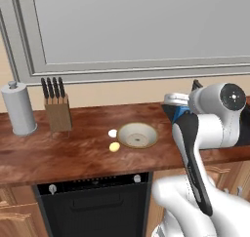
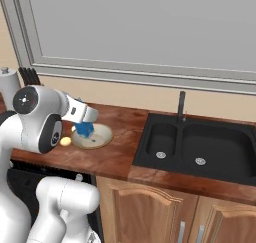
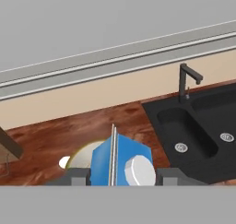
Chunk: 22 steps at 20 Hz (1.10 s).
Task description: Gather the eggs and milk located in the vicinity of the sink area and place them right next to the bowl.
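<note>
The milk [image 3: 119,162], a blue carton with a white cap, sits between my gripper's [image 3: 120,177] fingers, so the gripper is shut on it. In the right base view the milk [image 2: 84,130] hangs in the gripper [image 2: 83,125] high in front of the cream bowl [image 2: 102,135]. The bowl [image 1: 137,135] rests on the wooden counter, with the white egg [image 1: 113,133] and the yellowish egg [image 1: 114,147] lying close to its left rim. The black double sink [image 2: 200,148] with its dark faucet [image 2: 181,106] is to the right, apart from the gripper.
A knife block [image 1: 57,111] and a paper towel roll [image 1: 18,109] stand at the counter's left. A dark appliance front [image 1: 93,202] sits below the counter edge. Wooden cabinet doors [image 2: 150,214] are under the sink. A large window frame runs behind.
</note>
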### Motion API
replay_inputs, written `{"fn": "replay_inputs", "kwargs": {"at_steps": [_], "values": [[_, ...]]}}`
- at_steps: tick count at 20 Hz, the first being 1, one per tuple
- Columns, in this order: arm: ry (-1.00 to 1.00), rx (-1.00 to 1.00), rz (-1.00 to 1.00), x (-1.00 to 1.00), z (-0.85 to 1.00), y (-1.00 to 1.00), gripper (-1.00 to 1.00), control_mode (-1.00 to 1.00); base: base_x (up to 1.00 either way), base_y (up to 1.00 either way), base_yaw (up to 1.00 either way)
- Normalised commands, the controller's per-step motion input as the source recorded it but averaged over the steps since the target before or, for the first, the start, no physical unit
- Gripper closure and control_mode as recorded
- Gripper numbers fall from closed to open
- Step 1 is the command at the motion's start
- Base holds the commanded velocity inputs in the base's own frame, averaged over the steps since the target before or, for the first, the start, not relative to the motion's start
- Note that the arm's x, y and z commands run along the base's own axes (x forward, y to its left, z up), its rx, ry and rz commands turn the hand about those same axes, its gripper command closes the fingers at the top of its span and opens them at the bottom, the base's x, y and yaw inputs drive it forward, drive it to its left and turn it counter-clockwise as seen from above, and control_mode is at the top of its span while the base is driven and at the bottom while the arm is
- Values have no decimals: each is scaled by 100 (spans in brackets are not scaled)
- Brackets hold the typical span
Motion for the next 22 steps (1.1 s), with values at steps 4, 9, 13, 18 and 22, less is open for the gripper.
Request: {"fn": "replay_inputs", "kwargs": {"at_steps": [4,9,13,18,22], "values": [[-3,0,0,0,0,13,100,-100,0,0,0],[-9,0,0,1,0,0,100,-100,0,0,0],[-8,0,0,2,-2,-1,100,-100,0,0,0],[-1,0,3,1,-3,-17,100,-100,0,0,0],[0,0,4,10,-3,-33,100,-100,0,0,0]]}}
